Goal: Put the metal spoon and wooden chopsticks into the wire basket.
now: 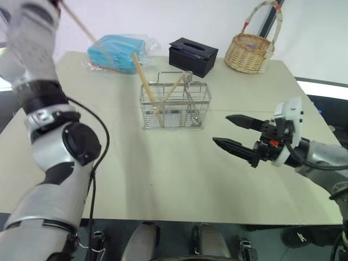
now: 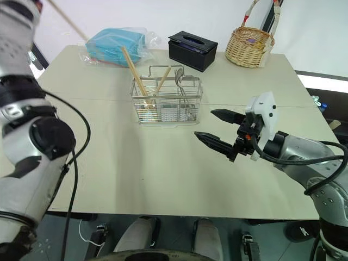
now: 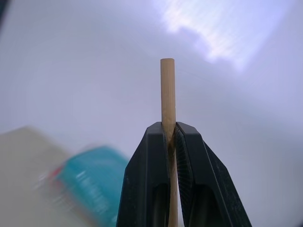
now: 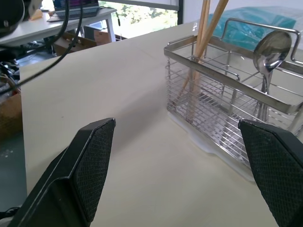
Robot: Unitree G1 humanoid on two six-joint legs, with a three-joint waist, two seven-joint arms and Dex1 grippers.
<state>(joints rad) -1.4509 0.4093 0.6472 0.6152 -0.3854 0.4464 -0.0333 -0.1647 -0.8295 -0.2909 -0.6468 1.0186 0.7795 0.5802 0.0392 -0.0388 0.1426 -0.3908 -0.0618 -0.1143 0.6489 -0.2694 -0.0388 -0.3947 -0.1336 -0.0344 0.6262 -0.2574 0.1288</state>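
A wooden chopstick (image 3: 167, 94) is pinched between the pressed-together fingers (image 3: 147, 179) of the left gripper (image 3: 171, 137), raised well above the tabletop (image 1: 163, 174) at the far left, so that its shaft is seen slanting down past the blue packet (image 1: 114, 51). The wire basket (image 1: 175, 106) is standing near the middle of the tabletop, and two other chopsticks (image 1: 144, 81) are already leaning in it, both in its left part as judged from the right wrist view. The metal spoon (image 4: 271, 47) is also seen upright inside the basket, bowl uppermost, in a compartment nearer the right end. The right gripper (image 1: 239, 137) is held level above the tabletop, to the right of the basket and apart from it, its fingers (image 4: 90, 165) spread wide and empty. The stick is gripped close to its upper end, so a long length is left hanging free; it is judged that this length could swing or pivot in the narrow pinch, and the lower tip could then strike the basket rim or the raised wire handle and miss the compartment. The leaning sticks could also be knocked during the descent, and the light basket could be pushed or tipped. A release made too high could let the stick bounce out onto the tabletop
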